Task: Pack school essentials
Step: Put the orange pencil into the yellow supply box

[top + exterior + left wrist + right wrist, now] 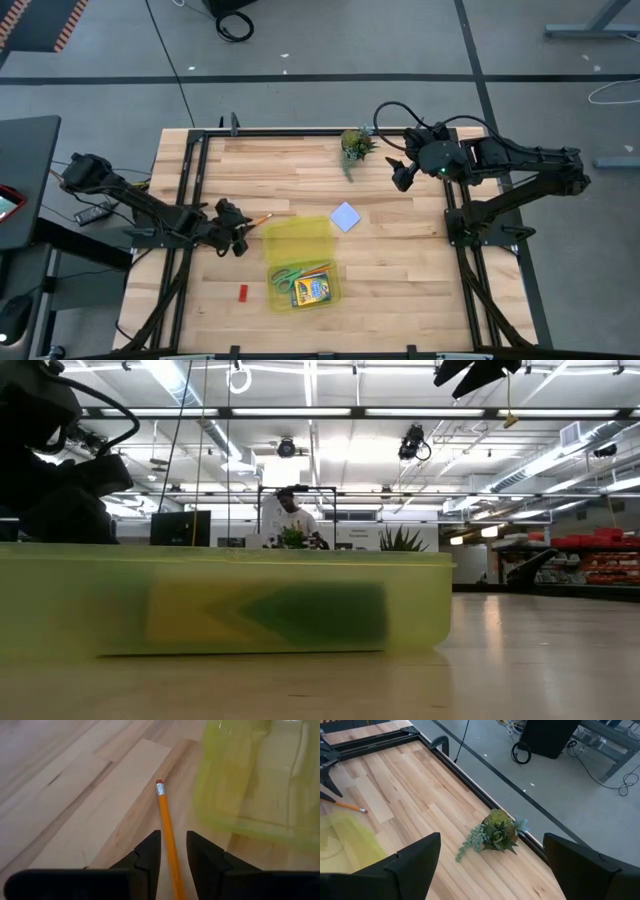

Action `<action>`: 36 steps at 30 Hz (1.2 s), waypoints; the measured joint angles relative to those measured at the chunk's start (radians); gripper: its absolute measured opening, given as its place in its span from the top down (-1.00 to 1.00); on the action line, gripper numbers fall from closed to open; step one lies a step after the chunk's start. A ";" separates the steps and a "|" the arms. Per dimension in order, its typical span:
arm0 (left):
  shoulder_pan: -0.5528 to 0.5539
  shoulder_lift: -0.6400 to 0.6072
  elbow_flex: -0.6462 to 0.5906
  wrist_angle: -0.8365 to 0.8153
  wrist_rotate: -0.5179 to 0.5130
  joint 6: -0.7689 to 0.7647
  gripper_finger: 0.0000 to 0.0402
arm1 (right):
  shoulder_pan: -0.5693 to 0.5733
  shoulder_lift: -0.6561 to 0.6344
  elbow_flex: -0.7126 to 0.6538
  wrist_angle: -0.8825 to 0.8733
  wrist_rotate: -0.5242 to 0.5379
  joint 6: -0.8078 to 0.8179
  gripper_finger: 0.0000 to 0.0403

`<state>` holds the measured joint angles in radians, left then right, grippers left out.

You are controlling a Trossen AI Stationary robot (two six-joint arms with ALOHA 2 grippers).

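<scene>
An orange pencil [165,815] with a red eraser tip lies on the table just left of the translucent yellow case [298,240]. My left gripper [174,840] is low over the pencil's near part, open, one finger on each side of it. Inside the case lie green-handled scissors [288,276] and a crayon box [313,291]. A pale blue note pad [345,217] lies flat to the right of the case, and a small red block [242,292] lies to its near left. My right gripper [490,870] hangs open, high over the far right. My left gripper's fingers [150,851] stand on either side of the pencil's shaft [170,845], slanting down and lying along it. The pencil lies flat on the table. A gap shows on one side of the shaft; whether the other finger touches it I cannot tell.
A small green potted plant [355,145] stands at the far edge, to the left of my right gripper. Black rails [195,180] run along the table's left, right and far sides. Bare wood lies right of the case. In the low view the case [225,600] fills the foreground.
</scene>
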<state>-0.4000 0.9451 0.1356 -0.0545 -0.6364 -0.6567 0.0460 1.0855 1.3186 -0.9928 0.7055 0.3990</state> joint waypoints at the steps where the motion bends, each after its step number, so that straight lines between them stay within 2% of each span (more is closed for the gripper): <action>1: 0.000 0.008 0.000 0.003 -0.002 0.010 0.48 | 0.000 0.000 0.000 0.002 0.000 0.001 -0.78; 9: 0.013 0.125 -0.001 0.124 -0.009 0.045 0.44 | 0.000 0.000 0.000 0.002 0.000 0.001 -0.78; 15: 0.050 0.208 -0.001 0.139 -0.010 0.009 0.45 | 0.000 0.000 0.000 0.002 0.000 0.001 -0.78; 18: 0.063 0.234 -0.001 0.197 0.016 0.017 0.46 | 0.000 0.000 0.000 0.002 0.000 0.001 -0.78; 36: 0.066 0.343 0.003 0.231 0.012 -0.071 0.70 | 0.000 0.000 0.000 0.001 -0.008 -0.006 -0.78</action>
<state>-0.3336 1.2883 0.1390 0.1762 -0.6246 -0.7280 0.0460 1.0855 1.3186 -0.9916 0.6971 0.3927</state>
